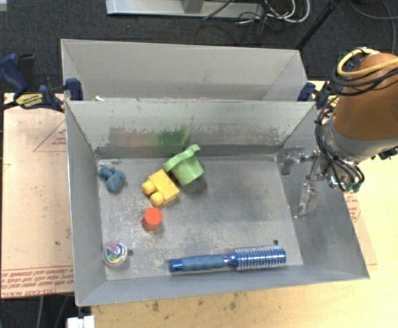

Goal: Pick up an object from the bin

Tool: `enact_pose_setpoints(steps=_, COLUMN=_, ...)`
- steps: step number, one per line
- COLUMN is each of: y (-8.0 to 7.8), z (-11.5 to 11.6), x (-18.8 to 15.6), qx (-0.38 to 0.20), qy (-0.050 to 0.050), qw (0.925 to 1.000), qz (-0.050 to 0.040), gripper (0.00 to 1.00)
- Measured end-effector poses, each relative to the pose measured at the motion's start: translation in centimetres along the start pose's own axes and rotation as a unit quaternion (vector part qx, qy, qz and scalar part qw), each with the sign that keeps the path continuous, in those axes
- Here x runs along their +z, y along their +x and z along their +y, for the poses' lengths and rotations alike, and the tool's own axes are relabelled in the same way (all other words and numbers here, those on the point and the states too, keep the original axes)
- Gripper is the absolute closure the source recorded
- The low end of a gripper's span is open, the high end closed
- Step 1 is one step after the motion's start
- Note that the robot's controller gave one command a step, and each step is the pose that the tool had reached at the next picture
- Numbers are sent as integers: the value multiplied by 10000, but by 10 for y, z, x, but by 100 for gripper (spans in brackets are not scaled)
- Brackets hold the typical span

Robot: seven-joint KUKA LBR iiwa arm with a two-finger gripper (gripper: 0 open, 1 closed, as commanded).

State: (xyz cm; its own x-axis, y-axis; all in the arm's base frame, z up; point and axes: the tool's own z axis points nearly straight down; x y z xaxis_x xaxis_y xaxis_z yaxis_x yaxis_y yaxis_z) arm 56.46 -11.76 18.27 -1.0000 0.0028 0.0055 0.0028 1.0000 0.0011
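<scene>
Front of bin point(206, 289): blue bristle brush point(228, 260) lying flat along the front wall, bristle head to the right, and a small shiny round thing point(115, 253) in the front-left corner. Mid depth: gripper point(303, 202) hangs by the right wall over the floor's right edge, well apart from every item, brush head nearest, wide or narrow cannot tell; red cylinder point(152, 218) sits on the left half. Farther back: yellow block point(160, 186) touching a green cup-like piece point(185, 167) behind it, blue lump point(112, 177) near the left wall.
</scene>
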Motion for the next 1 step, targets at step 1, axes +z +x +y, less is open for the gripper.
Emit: enact_pose_setpoints(steps=1, y=55, z=79, x=29, qx=1530, qy=-15, qw=9882, qz=-9, gripper=0)
